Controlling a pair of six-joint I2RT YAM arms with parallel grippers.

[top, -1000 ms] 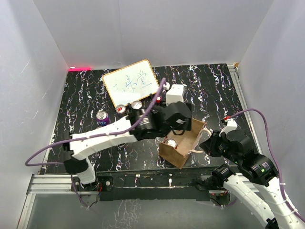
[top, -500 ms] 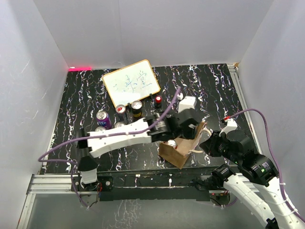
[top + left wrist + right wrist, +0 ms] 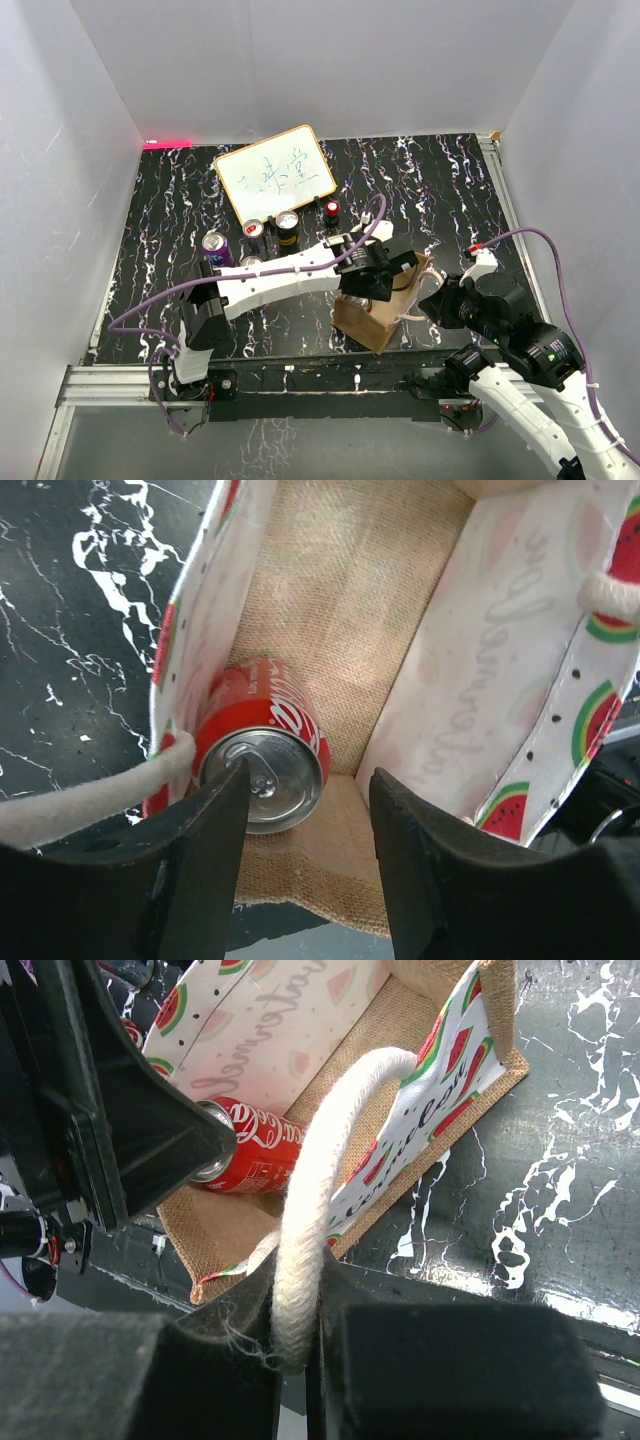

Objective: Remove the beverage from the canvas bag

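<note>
Left gripper (image 3: 310,772) open at Coca-Cola can (image 3: 262,730) (white script on red) in canvas bag (image 3: 340,600); right gripper (image 3: 298,1320) clamped on handle (image 3: 320,1160).

Far left, I log a whiteboard (image 3: 275,173) with blue writing, flat on the black marbled table (image 3: 440,190). Just near it stand a purple can (image 3: 214,246), a dark can (image 3: 287,224) and a small red-topped container (image 3: 331,210).

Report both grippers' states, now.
Left gripper: open by the red can, one finger against its top; it does not grip it.
Right gripper: shut on the white cord handle of the canvas bag.
</note>
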